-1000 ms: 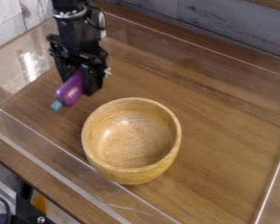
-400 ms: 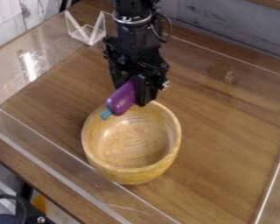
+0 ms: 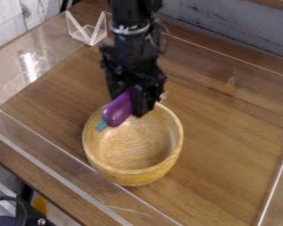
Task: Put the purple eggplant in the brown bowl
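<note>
At the left, the clear plastic bin [image 3: 26,46] stands well apart from the bowl, so I judge it no hindrance. Next, my gripper [image 3: 123,104] is clenched on the purple eggplant [image 3: 118,109], tilted with its blue-green stem cap down and leftward, over the upper-left part of the brown bowl [image 3: 134,155], presumably so it will drop inside. The bowl's thick rim is what I could clip, so I'd ease rightward and lower before releasing.
</note>
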`<state>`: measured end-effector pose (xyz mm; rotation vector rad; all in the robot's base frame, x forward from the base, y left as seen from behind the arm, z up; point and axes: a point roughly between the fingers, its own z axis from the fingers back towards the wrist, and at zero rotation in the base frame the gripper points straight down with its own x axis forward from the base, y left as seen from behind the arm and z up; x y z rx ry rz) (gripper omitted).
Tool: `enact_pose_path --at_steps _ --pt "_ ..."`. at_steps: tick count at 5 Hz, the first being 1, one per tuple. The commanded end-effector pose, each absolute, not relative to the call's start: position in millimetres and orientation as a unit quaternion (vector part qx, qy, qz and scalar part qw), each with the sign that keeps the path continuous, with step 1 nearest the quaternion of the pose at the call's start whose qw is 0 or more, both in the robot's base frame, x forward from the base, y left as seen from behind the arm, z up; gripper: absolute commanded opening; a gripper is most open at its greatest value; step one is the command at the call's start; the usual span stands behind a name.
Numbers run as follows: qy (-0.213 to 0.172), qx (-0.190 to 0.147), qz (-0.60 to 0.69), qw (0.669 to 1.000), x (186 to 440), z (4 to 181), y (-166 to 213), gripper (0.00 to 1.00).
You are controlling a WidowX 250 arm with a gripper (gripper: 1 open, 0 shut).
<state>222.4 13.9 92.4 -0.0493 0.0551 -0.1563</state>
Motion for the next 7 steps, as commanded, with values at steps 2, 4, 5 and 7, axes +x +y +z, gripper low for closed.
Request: enact_pose_path --at_steps 2,4,5,7 --pt "0.022 -0.013 -0.060 0.998 213 81.9 19 1.00" --pt "0.015 -0.010 -0.043 0.999 210 74.1 16 1.00" --pt "0.011 -0.008 -0.016 1.000 204 80.3 13 1.00" --pt "0.005 -0.006 0.020 1.000 197 90.5 -3 1.00"
